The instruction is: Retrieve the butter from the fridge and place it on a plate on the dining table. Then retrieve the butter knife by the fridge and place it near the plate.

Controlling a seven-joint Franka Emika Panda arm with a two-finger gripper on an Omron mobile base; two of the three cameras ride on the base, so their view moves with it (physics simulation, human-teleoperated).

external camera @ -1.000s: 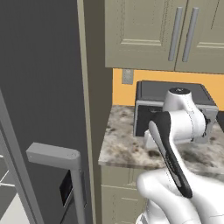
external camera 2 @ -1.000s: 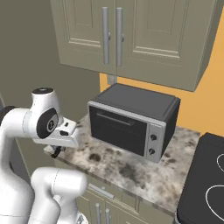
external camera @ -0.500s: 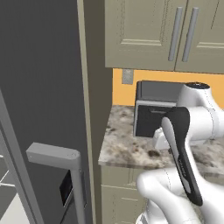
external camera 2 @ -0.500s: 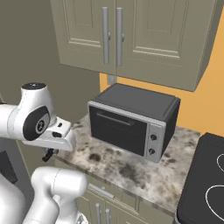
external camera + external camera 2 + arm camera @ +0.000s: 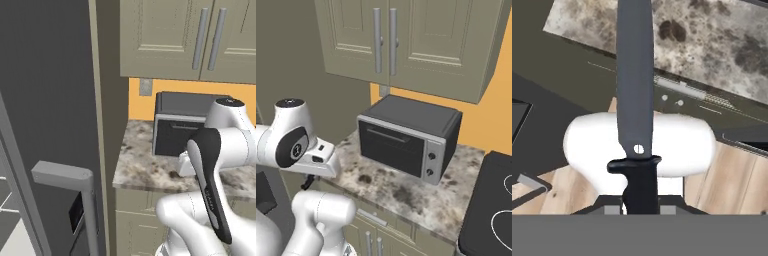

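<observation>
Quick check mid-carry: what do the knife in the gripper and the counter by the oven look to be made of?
Butter knife: the blade looks like dull grey metal, flat and matte, with a rivet hole; the handle looks like black plastic or rubber. Counter: seemingly polished stone, likely marble or granite, going by its mottled grey-brown pattern.

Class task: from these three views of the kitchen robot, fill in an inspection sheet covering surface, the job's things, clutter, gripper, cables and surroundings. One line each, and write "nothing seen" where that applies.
Surface: marble counter, mottled, with dark blotches.
Job's things: butter knife held in the gripper, blade pointing away from the hand; dark grey fridge at the left with its bar handle. Butter, plate and dining table: nothing seen.
Clutter: black toaster oven standing on the counter, door shut.
Gripper: gripper shut on the knife's black handle, above the wood floor and off the counter's edge.
Cables: nothing seen.
Surroundings: closed upper cabinets, orange wall, black cooktop at the right.
</observation>
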